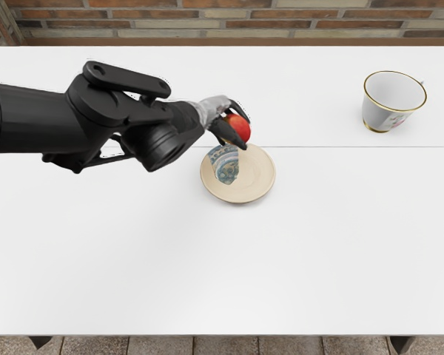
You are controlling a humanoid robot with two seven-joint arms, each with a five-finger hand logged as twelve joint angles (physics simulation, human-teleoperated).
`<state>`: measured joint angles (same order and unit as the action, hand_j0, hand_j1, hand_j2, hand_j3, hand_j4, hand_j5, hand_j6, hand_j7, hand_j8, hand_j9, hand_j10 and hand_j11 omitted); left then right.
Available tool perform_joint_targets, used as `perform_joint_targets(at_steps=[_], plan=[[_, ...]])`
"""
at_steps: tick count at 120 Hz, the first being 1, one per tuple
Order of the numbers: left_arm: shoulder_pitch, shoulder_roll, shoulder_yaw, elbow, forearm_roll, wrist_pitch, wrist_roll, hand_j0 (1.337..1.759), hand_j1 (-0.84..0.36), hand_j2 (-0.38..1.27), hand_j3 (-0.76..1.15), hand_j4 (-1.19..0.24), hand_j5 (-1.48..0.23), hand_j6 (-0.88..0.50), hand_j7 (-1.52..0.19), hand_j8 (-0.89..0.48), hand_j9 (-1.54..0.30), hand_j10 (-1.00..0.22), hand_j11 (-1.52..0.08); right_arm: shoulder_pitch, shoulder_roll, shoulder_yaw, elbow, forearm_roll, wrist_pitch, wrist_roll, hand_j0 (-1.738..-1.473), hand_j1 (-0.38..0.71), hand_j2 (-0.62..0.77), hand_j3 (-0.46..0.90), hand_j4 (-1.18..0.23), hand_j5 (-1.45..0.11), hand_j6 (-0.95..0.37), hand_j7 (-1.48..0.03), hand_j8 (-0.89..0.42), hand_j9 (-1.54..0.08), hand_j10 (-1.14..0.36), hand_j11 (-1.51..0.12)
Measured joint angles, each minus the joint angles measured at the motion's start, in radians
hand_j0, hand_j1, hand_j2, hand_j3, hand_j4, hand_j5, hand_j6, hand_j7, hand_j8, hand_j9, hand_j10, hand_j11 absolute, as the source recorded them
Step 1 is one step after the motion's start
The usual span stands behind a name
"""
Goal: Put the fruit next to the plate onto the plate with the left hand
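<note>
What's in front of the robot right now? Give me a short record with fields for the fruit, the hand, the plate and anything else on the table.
fruit: red fruit, gripped, at the plate's far rim
hand: left hand, fingers closed on the fruit, arm reaching in from the left
plate: tan plate with a patterned patch, mid-table
other: white cup with a gold rim, far right, apart from the plate
surface: white table
task state: fruit not yet released onto the plate

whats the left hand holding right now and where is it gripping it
The left hand holds the red fruit, fingers curled over its top and left side, by the plate's far rim.
</note>
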<state>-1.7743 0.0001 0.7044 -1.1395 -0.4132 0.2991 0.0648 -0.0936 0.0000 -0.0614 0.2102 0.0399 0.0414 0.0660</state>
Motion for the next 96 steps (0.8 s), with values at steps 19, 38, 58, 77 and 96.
perform_joint_targets(at_steps=[19,38,58,77,96], plan=[[0.048,0.0,0.001,-0.002,-0.002,-0.001,0.0,1.602,-0.56,0.5,0.0,-0.25,-1.34,-0.02,-1.27,-0.06,-1.26,-0.58,-1.3,0.0,0.0,0.0,0.0,0.0,0.0,0.0,-1.658,-0.34,0.0,0.0,-0.01,-0.01,-0.01,-0.01,-0.01,-0.01,-0.01,-0.01],[0.053,0.0,0.0,-0.001,0.002,0.008,0.0,1.631,-0.15,0.27,0.0,-0.2,-0.7,-0.05,-0.65,-0.05,-0.66,-0.46,-0.67,0.0,0.0,0.0,0.0,0.0,0.0,0.0,-1.658,-0.34,0.0,0.0,-0.01,-0.01,-0.01,-0.01,-0.01,-0.01,-0.01,-0.01],[0.041,0.0,-0.002,-0.002,0.005,-0.006,0.0,1.646,0.12,0.12,0.0,-0.09,-0.31,-0.03,-0.29,-0.01,-0.29,-0.22,-0.3,0.0,0.0,0.0,0.0,0.0,0.0,0.0,-1.658,-0.34,0.0,0.0,-0.01,-0.01,-0.01,-0.01,-0.01,-0.01,-0.01,-0.01],[0.031,0.0,-0.001,-0.005,0.005,-0.015,0.0,1.652,0.24,0.05,0.0,-0.04,-0.15,-0.01,-0.14,-0.01,-0.14,-0.1,-0.14,0.0,0.0,0.0,0.0,0.0,0.0,0.0,-1.658,-0.34,0.0,0.0,-0.01,-0.01,-0.01,-0.01,-0.01,-0.01,-0.01,-0.01],[-0.027,0.352,0.027,-0.131,0.003,-0.343,0.087,1.655,0.3,0.03,0.0,-0.02,-0.07,-0.01,-0.07,-0.01,-0.07,-0.05,-0.07,0.0,0.0,0.0,0.0,0.0,0.0,0.0,-1.658,-0.34,0.0,0.0,-0.01,-0.01,-0.01,-0.01,-0.01,-0.01,-0.01,-0.01]])
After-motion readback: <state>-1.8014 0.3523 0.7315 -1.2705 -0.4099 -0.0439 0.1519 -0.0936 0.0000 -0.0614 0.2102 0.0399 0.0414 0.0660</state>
